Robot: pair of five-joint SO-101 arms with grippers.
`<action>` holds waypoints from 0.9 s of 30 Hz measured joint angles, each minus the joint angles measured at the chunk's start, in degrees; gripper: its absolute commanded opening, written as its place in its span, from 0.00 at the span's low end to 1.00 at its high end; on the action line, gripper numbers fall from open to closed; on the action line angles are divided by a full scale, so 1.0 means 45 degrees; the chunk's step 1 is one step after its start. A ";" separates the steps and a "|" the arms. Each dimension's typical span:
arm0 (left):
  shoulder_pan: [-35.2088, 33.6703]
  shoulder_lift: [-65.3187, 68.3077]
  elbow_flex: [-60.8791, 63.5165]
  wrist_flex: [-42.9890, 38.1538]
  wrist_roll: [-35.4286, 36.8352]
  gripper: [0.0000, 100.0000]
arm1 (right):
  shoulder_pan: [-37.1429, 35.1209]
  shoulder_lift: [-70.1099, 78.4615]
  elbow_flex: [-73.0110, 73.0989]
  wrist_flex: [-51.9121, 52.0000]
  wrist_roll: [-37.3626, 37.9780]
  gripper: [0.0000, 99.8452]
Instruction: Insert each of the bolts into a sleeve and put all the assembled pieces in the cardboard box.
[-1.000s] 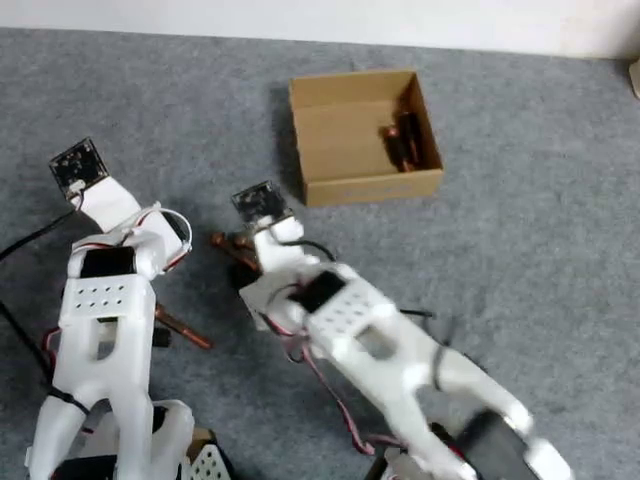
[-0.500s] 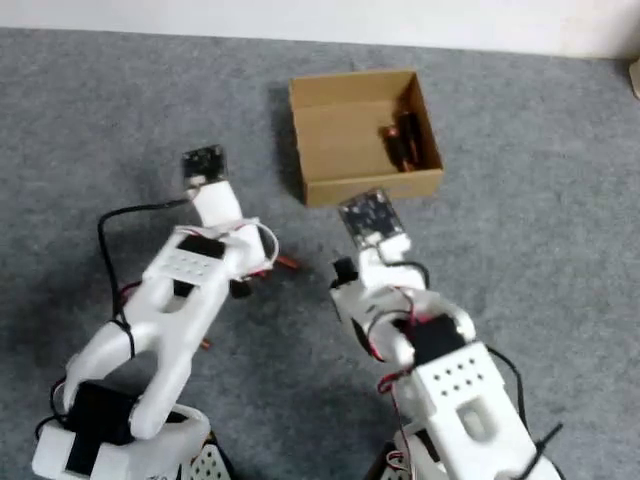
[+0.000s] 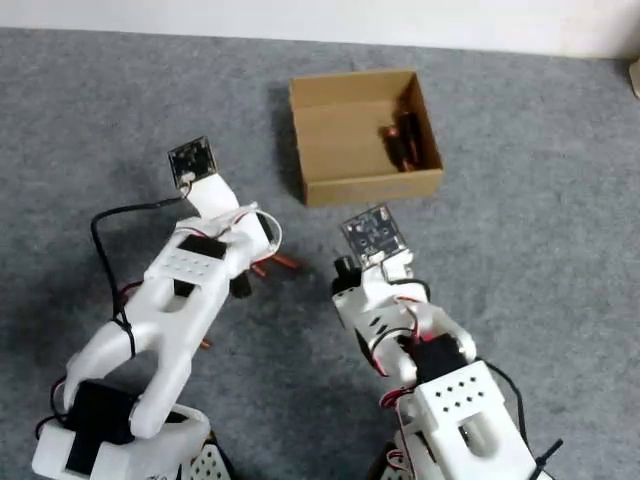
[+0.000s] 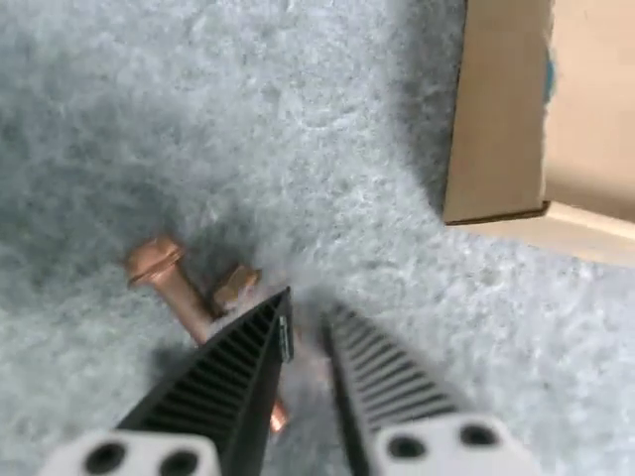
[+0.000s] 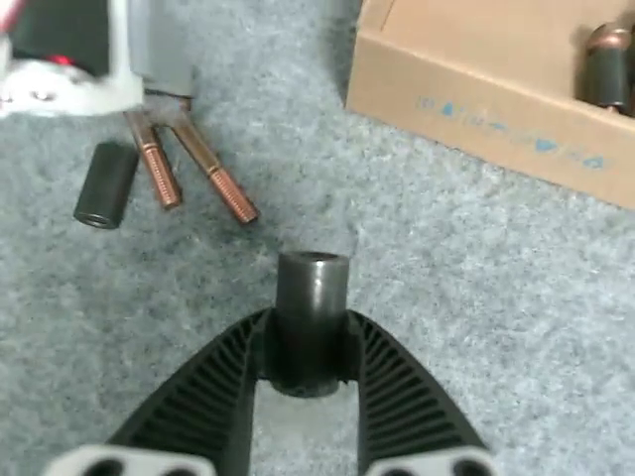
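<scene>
Two copper bolts (image 4: 167,282) lie side by side on the grey carpet, showing in the high view as bolts (image 3: 278,263) beside the left arm. My left gripper (image 4: 308,309) hovers right over them, its fingers a narrow gap apart with nothing held. My right gripper (image 5: 310,332) is shut on a black sleeve (image 5: 312,288), held a short way in front of the cardboard box (image 5: 476,104). The box (image 3: 372,186) holds dark assembled pieces (image 3: 402,140) in its right part. A loose black sleeve (image 5: 104,185) lies next to the bolts (image 5: 213,177).
Grey carpet covers the whole work area, with open floor to the right of the box. A bit of another copper bolt (image 3: 205,343) shows under the left arm. A pale wall strip runs along the far edge.
The left arm swung right from the far left to the bolts. The right arm left the bolts and moved right, now below the box's front wall.
</scene>
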 measured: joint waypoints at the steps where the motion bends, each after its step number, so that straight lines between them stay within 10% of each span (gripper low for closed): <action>1: 0.0078 0.0195 0.0000 -0.0020 0.0274 0.21 | 0.0000 0.0000 0.0000 0.0000 0.0000 0.00; 20: 0.0313 0.4904 -0.3731 0.2657 0.1172 0.17 | 0.0039 0.0000 0.0195 -0.0469 0.0020 0.00; 27: 0.0313 0.5040 -0.4278 0.3360 0.1172 0.00 | 0.0039 0.0000 0.0195 -0.0469 0.0020 0.00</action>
